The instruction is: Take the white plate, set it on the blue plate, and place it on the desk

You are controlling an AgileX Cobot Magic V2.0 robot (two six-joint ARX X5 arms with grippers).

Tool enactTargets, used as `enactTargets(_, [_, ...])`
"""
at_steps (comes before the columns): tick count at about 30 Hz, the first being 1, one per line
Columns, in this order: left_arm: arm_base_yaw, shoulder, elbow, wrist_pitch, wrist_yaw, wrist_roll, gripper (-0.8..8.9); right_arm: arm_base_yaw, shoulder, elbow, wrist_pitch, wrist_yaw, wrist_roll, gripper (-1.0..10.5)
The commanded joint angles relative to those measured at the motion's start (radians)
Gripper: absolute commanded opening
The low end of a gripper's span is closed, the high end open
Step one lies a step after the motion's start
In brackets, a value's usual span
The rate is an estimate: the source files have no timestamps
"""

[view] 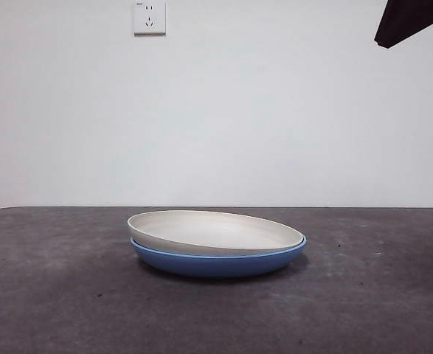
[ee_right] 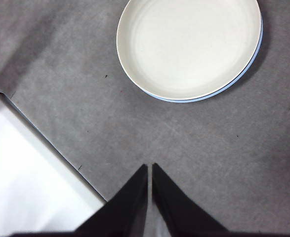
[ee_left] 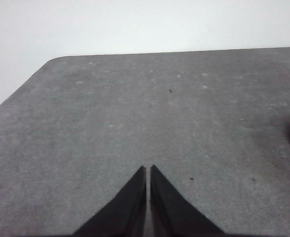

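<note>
Jaws of the left gripper (ee_left: 148, 170) and the right gripper (ee_right: 149, 168) are pressed together, holding nothing. The round matte cream white plate (view: 215, 231) sits tilted in the glossy round blue plate (view: 220, 262) on the dark grey desk (view: 61, 295).

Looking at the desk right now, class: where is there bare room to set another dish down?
The desk lies bare on both sides of the stack and in front of it. The only occupied spot is the middle, where the white plate sits tilted in the blue plate. The left claw faces bare surface.

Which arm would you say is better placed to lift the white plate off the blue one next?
Probably the right: its claw looks onto the white plate stacked on the blue plate, while the left claw faces bare desk.
</note>
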State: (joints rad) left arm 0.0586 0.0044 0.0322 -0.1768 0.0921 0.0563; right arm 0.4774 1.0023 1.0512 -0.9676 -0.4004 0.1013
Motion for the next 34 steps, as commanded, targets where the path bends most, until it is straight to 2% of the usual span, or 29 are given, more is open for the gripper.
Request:
enactTargets(1, [0.002,-0.001,-0.021,-0.007,0.000,-0.016,0.14,0.006,0.009,0.017,0.006,-0.003,-0.010,0.1])
enactTargets(25, [0.002,-0.001,-0.021,-0.007,0.000,-0.016,0.15,0.006,0.009,0.017,0.005,-0.002,-0.013,0.1])
enactTargets(28, [0.002,-0.001,-0.021,-0.008,0.000,-0.016,0.14,0.004,0.008,0.017,0.021,0.034,-0.056,0.1])
enactTargets(32, [0.002,-0.001,-0.021,-0.007,0.000,-0.016,0.15,-0.046,-0.019,0.007,0.170,0.169,-0.131,0.1])
enactTargets(34, [0.002,-0.001,-0.021,-0.008,0.000,-0.016,0.14,-0.098,-0.057,-0.018,0.280,0.163,-0.145,0.1])
